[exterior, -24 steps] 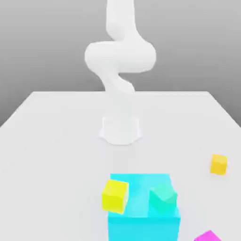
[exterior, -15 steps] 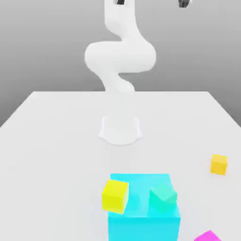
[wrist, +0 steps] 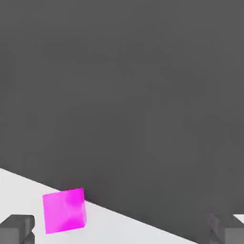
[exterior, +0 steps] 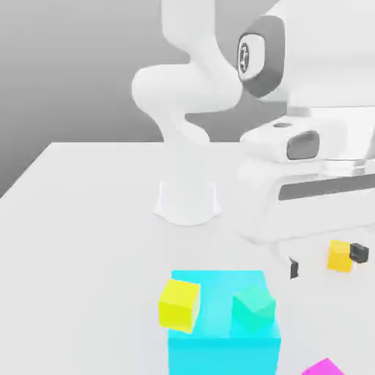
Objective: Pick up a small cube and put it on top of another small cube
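Note:
The small cube (exterior: 339, 256), amber, lies on the white table (exterior: 88, 220) at the exterior view's right. My gripper (exterior: 327, 261) hangs well above the table, nearer the exterior camera than that cube, open, its dark fingertips (exterior: 294, 268) standing wide apart. In the exterior view the amber cube appears between the two tips, close to the right one, but it really lies behind them. Nothing is held. In the hand view the gripper (wrist: 122, 232) is also open, with its fingertips (wrist: 16, 228) far apart. A lemon-yellow cube (exterior: 179, 304) and a teal-green cube (exterior: 253, 307) rest at the big cyan block (exterior: 223, 348).
A magenta cube (exterior: 326, 368) lies near the table's front edge, by the exterior view's right; it is the magenta cube (wrist: 64, 210) ahead of the fingers in the hand view. The arm's white base (exterior: 187, 201) stands mid-table. The bulky hand body (exterior: 315, 176) covers the right side.
The hand has swung down from above the picture to the exterior view's right, and its open fingers now stand in the air in front of the amber cube. No cube has moved.

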